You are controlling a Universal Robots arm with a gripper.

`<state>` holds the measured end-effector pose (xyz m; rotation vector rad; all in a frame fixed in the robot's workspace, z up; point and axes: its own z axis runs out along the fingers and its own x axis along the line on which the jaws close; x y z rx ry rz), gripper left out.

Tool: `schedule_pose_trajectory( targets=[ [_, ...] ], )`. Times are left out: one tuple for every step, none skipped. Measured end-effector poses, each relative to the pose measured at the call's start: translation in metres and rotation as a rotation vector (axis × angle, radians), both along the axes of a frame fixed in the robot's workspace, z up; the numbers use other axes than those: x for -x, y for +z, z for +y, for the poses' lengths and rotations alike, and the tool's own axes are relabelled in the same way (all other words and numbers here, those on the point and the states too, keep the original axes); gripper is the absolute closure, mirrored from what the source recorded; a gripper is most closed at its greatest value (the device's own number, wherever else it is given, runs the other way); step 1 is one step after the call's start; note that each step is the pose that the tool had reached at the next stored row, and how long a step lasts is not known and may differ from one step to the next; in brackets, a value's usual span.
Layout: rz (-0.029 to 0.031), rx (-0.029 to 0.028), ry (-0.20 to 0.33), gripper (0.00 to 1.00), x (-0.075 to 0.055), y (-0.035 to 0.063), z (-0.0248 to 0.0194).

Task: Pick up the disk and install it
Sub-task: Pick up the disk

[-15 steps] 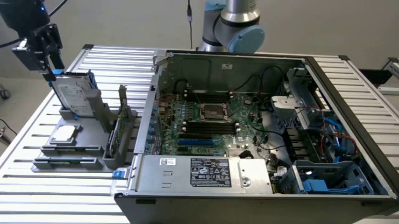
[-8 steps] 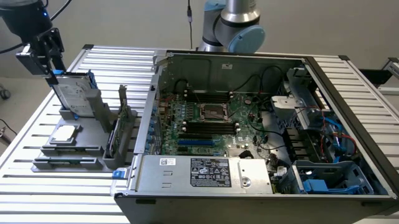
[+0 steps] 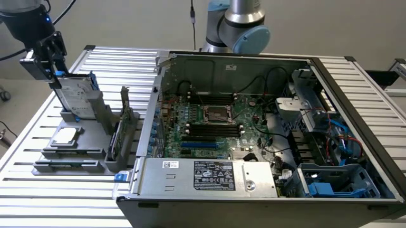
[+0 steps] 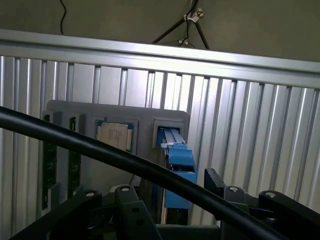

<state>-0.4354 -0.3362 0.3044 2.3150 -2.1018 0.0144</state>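
Heads up: your gripper hangs right at the top end of the disk, jaws spread wide and not clamped on anything that I can see. In the wrist view the fingers sit on either side of the disk's blue carrier rail. I can't tell whether either one is touching it.

The disk stands on edge in a slot of the grey holder, straight below the hand, with its silver face and label showing in the exterior view. So it's not picked up yet.

Lower down from the hand, just beside the foot of the disk, a square processor chip lies flat on the same holder. A black cable runs across close to the wrist camera, in front of the fingers.

Well away from the hand, toward the exterior view's right, the computer case lies open with the motherboard showing. A grey box with a sticker sits at its near edge. Everything rests on the slatted metal table.
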Motion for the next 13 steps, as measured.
schedule_pose_trajectory(
  targets=[
    [0.0001,-0.0034,0.0,0.4,0.0,-0.0007,-0.0002],
    [0.0007,-0.0061,0.0,0.4,0.0,-0.0013,-0.0002],
    [0.0014,-0.0084,0.0,0.4,0.0,-0.002,-0.0002],
    [0.0021,-0.0099,0.0,0.4,0.0001,-0.0027,-0.0002],
    [0.0028,-0.0111,0.0,0.4,0.0,-0.0034,-0.0003],
    [0.0038,-0.012,0.0,0.4,0.0,-0.0041,-0.0003],
    [0.0044,-0.0126,0.0,0.4,0.0,-0.0049,-0.0004],
    [0.0047,-0.0132,0.0,0.4,0.0,-0.0059,-0.0004],
    [0.005,-0.0136,0.0,0.4,0.0,-0.007,-0.0004],
    [0.005,-0.0137,0.0,0.4,0.0,-0.0082,-0.0004],
    [0.0051,-0.0138,0.0,0.4,0.0,-0.0092,-0.0004],
    [0.0051,-0.0137,0.0,0.4,0.0,-0.0099,-0.0004],
    [0.0051,-0.0138,0.0,0.4,0.0,-0.0105,-0.0004]
  ],
)
